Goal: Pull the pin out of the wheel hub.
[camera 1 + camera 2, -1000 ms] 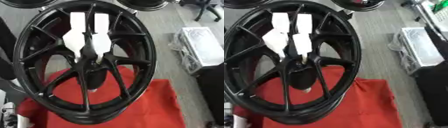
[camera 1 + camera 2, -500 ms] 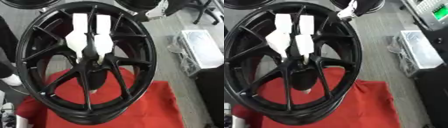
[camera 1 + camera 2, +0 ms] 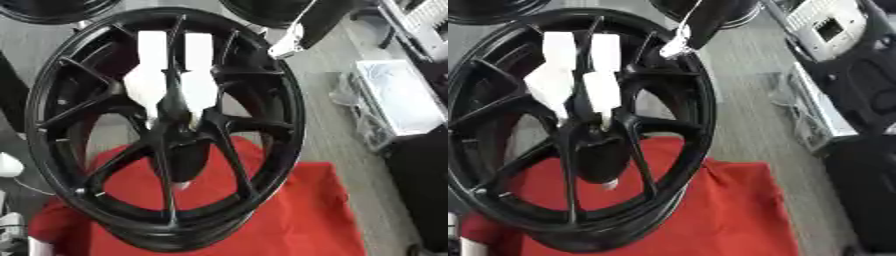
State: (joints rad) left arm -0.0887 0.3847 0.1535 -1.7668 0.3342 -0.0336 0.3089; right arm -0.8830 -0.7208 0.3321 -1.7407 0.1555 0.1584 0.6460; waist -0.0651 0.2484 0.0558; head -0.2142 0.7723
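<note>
Standing upright on its rim on the red cloth [image 3: 306, 215], the black wheel [image 3: 262, 125] shows its hub [image 3: 179, 132] at the centre of the spokes. A small pale tip [image 3: 180, 186] just below the hub is probably the pin, and two white blocks [image 3: 579, 75] sit in front of the spokes above it. A robot hand shows near the upper right of the rim in both views, but I cannot tell how the fingers are set; a reach between the spokes could catch a spoke and tip or roll the wheel on the soft cloth, or a skewed pull could jam the pin.
</note>
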